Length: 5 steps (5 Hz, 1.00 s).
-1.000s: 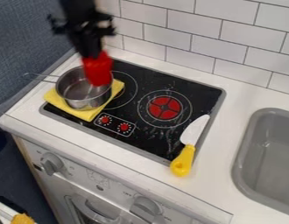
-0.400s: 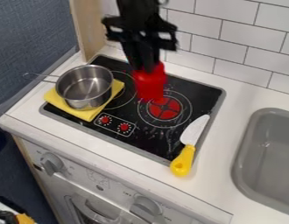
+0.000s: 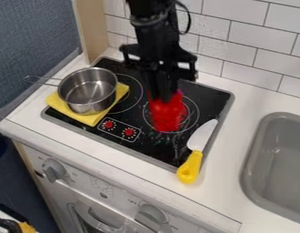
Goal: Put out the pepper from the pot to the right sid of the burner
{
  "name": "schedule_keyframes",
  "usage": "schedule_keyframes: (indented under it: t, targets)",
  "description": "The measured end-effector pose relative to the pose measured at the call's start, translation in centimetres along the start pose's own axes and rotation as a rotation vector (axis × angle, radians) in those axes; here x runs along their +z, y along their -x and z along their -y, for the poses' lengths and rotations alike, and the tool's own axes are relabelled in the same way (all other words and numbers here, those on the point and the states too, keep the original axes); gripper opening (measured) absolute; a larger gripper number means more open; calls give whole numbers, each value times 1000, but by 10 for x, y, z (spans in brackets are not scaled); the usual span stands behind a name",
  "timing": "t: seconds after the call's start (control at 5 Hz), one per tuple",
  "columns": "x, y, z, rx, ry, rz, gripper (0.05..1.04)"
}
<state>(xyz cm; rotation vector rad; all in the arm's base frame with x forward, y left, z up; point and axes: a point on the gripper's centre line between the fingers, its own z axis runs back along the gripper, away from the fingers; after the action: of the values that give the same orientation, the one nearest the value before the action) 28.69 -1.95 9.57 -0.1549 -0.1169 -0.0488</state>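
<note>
From my remote post, I hold a red pepper (image 3: 166,116) in the gripper (image 3: 164,96) above a toy stove (image 3: 153,154), its fingers closed on the pepper's upper part and parted only by what they grasp. The pepper hangs over the right-hand burner (image 3: 192,114), covering most of its red center; I cannot tell whether it touches the surface. My black arm (image 3: 153,34) comes down from the top edge of the camera view. At left, a metal pot (image 3: 86,96) sits upright on a folded yellow cloth (image 3: 90,120), its wire handle (image 3: 43,81) pointing left. On the stove's right side lies a knife (image 3: 190,167), white blade toward the back, yellow handle reaching over the front edge. Farther right, a gray sink (image 3: 252,182) is set into the white counter (image 3: 228,182).
</note>
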Motion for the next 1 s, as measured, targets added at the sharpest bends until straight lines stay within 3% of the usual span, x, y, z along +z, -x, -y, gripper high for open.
schedule_keyframes:
  t: [0.2,0.6,0.8,1.0]
  targets:
    - [-25,6,4,3,42,-68,210]
    - [-30,6,4,-9,42,-80,246]
    - [-30,10,8,-39,20,-96,506]
    - [-24,10,17,-79,7,-87,834]
